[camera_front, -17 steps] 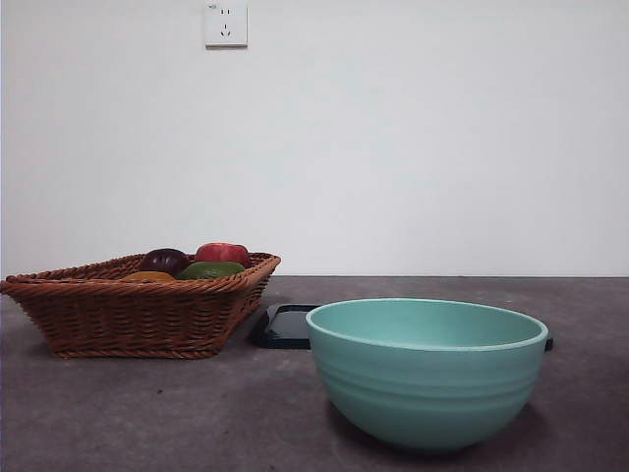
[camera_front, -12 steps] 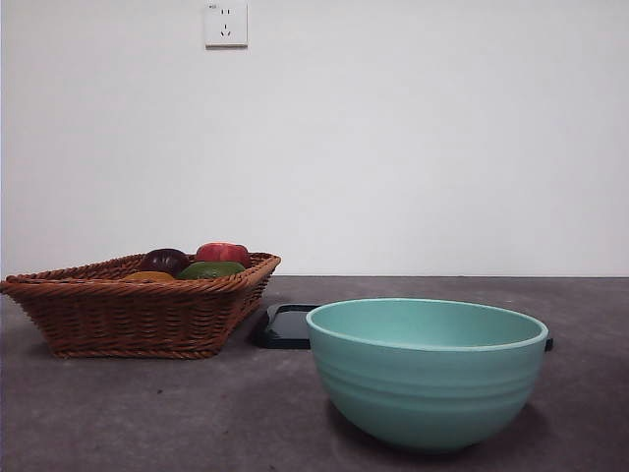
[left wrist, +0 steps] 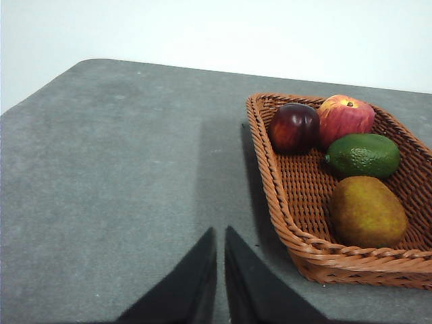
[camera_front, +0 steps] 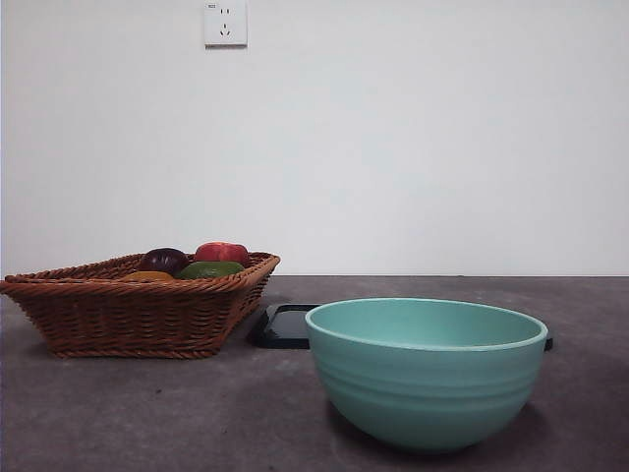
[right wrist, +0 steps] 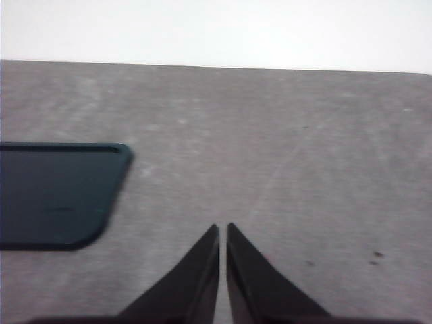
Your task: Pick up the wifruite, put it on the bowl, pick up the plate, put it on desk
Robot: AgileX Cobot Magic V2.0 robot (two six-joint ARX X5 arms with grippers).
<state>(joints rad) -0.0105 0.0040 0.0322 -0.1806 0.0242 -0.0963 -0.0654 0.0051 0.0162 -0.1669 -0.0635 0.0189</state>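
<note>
The wifruite (left wrist: 368, 212), a dull orange-brown fruit, lies in a brown wicker basket (left wrist: 297, 239); in the front view only its top (camera_front: 147, 277) shows over the basket rim (camera_front: 128, 315). The mint-teal bowl (camera_front: 427, 372) stands in front on the desk (camera_front: 147, 413). A dark flat plate (camera_front: 285, 325) lies behind the bowl and also shows in the right wrist view (right wrist: 57, 194). My left gripper (left wrist: 220, 233) is shut, above bare desk beside the basket. My right gripper (right wrist: 223, 229) is shut, over bare desk beside the plate.
The basket also holds a dark purple fruit (left wrist: 294, 127), a red apple (left wrist: 345, 118) and a green fruit (left wrist: 363, 154). A white wall with a socket (camera_front: 225, 24) stands behind the table.
</note>
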